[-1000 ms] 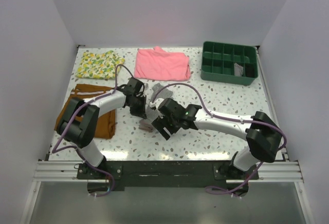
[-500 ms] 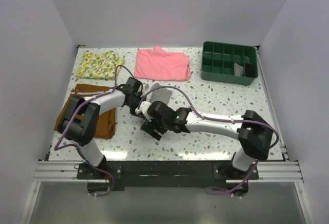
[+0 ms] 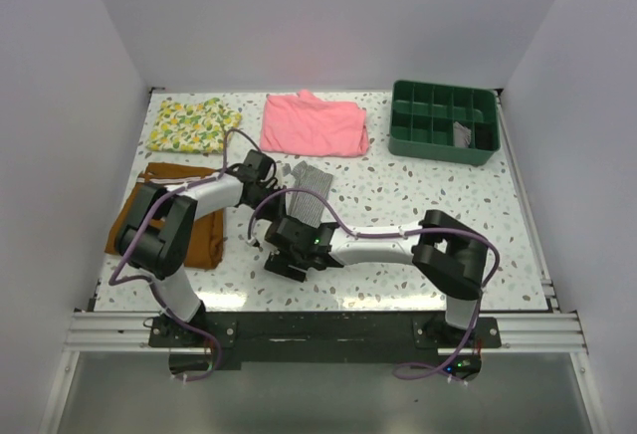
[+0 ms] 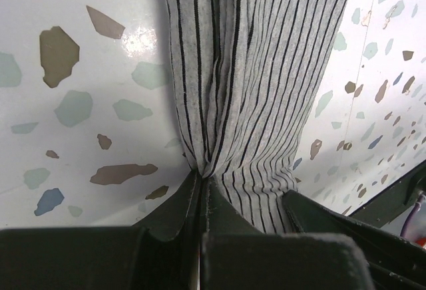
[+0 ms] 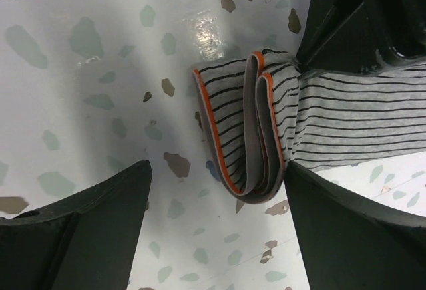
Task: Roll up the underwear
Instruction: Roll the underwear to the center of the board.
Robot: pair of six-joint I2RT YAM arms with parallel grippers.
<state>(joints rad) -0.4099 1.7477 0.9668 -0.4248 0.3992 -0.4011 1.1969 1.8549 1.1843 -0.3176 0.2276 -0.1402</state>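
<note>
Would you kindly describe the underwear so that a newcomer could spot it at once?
On the speckled table, look at the middle, just nearer the arms than the pink garment. The underwear lies there, right of the brown shorts. It alone is grey with fine dark stripes and an orange-edged waistband.

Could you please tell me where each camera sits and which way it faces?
Top external: above and behind the bases, looking down on the table; left arm and right arm show.
Left wrist: low over the table, facing the underwear; left gripper pinching it.
Right wrist: looking down at the folded waistband end; right gripper open, flanking it.
Shared: both wrist views show the underwear.
</note>
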